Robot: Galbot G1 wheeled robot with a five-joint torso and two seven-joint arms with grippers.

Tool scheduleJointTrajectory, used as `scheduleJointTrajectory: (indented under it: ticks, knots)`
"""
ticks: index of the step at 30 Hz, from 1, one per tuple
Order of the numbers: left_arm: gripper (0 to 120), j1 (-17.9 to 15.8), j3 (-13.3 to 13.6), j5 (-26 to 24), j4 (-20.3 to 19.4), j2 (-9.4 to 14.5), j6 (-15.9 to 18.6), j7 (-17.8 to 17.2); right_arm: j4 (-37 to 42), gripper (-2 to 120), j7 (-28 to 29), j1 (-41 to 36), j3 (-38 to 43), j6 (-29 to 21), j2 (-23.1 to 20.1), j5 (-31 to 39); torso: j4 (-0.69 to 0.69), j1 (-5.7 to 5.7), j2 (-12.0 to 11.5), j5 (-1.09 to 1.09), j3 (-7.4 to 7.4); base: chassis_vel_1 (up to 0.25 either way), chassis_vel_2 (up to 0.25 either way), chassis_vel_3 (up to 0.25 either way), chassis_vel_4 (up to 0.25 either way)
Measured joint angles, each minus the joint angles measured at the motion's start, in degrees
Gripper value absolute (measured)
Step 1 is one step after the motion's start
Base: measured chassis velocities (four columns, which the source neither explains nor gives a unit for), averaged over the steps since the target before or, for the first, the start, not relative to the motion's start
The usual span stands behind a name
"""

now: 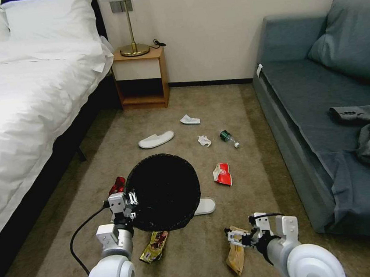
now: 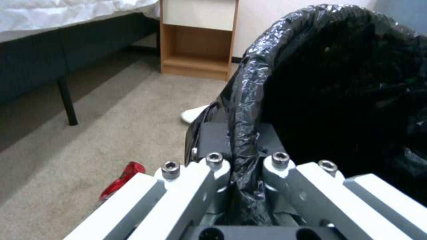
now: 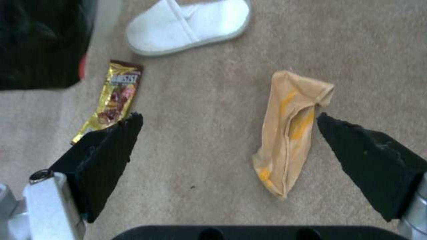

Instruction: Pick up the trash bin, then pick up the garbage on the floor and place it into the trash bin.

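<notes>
Carpeted bedroom floor [image 1: 264, 183]; left pincer [image 2: 245, 173] pinching trash bin [image 1: 164, 191] rim, right pincer [image 3: 227, 133] spread above tan paper bag [image 3: 289, 133].

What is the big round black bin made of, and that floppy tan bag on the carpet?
The round black trash bin, pinched at its rim by the left gripper, wears a crinkly, shiny liner, probably thin plastic film. The floppy tan bag, under the open right gripper, looks like matte creased paper.
</notes>
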Motion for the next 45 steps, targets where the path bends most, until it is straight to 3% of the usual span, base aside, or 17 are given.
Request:
scheduleJointTrajectory:
  ticks: [13,22,28,45]
  knots:
    - [3,1.7,-0.4,2.0,-0.9,-1.0,-0.8,0.2,-6.2,100,-2.4,1.5,-4.6,0.6,5.6,-4.6,0.01,0.0,0.0,0.0,0.0,0.0,0.0,0.0,0.0]
    - [3,2.0,-0.8,2.1,-1.3,-0.9,-0.8,0.2,-8.2,100,-4.8,0.8,-4.7,1.2,6.2,-7.7,0.0,-0.01,0.0,0.0,0.0,0.0,0.0,0.0,0.0]
    - [3,3.0,-1.1,2.1,-2.5,-1.1,-0.8,0.2,-13.8,100,-8.5,1.7,-4.5,3.1,8.1,-12.4,0.01,-0.01,0.0,0.0,0.0,0.0,0.0,0.0,0.0]
    - [3,3.6,-1.7,2.0,-3.5,-1.1,-0.8,0.1,-22.5,100,-12.2,4.2,-3.4,6.0,10.7,-15.6,0.0,-0.01,0.0,0.0,0.0,0.0,0.0,0.0,0.0]
